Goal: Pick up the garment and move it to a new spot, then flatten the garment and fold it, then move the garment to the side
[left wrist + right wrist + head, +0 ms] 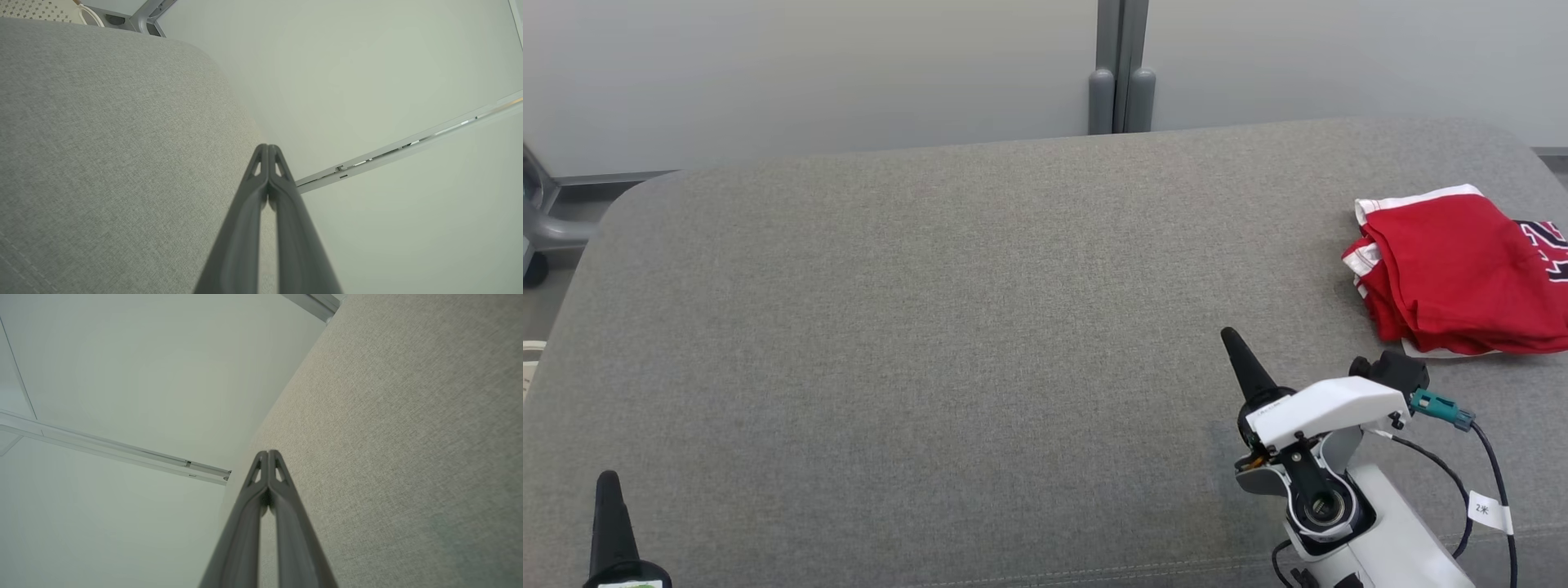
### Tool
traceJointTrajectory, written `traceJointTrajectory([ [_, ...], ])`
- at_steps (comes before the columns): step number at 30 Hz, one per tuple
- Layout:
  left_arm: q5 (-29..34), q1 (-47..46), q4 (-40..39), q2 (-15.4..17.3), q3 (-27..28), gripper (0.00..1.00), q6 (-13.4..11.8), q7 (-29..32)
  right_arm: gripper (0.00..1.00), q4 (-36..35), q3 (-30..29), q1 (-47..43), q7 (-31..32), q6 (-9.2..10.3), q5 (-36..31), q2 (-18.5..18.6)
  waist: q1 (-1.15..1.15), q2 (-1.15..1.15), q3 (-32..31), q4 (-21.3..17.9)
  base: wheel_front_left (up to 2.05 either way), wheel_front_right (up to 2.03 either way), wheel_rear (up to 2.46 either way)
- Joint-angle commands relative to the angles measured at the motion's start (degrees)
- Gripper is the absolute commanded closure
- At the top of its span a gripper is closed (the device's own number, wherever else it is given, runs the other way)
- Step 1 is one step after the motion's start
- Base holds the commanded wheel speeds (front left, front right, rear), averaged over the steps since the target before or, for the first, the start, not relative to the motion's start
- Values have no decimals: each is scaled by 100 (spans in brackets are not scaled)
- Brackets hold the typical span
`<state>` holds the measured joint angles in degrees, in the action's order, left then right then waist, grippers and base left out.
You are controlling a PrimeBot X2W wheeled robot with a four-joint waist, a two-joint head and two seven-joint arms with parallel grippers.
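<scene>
Left fingers [249, 212], right fingers [247, 514] pressed together, empty — red garment [1454, 269] folded; cable tag [1489, 511] reads "2米".

The garment [1462, 269] at the far right is red with white trim and dark, white-edged lettering. The cushion [931, 327] is a heathered grey weave, and the wall [809, 73] is pale grey-white. The left gripper [607, 483] and right gripper [1232, 339] are black. The right arm [1388, 506] is white, with a teal connector [1437, 406].

Seat pad [931, 327]: grey woven cloth, matt, coarse grain; garment [1454, 269]: red cloth w/ white trim, smoother weave; left gripper [268, 148] & right gripper [268, 453]: dark matt plastic, smooth; arm shell [1327, 404]: white plastic, slight gloss; wall panel [809, 73]: pale, smooth, matt.
</scene>
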<state>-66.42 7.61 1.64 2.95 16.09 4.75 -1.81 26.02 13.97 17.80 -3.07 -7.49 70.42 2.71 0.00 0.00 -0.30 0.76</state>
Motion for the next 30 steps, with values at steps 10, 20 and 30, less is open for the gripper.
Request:
traceJointTrajectory([
  [10, -757, -157, -96, 10, 204, 100, -27, 168, 100, 183, 127, 385, 159, -2, 813, 20, 0, 0, 14, -12, 0, 0, 0],
  [20, -1233, -184, -113, 7, 333, 100, -39, 275, 100, 331, 211, 556, 263, -2, 1342, 21, 0, 0, 25, -21, 0, 0, 0],
  [30, -1712, -202, -130, 4, 459, 100, -45, 386, 100, 487, 296, 725, 370, -2, 1882, 23, 0, 0, 37, -31, 0, 0, 0],
])
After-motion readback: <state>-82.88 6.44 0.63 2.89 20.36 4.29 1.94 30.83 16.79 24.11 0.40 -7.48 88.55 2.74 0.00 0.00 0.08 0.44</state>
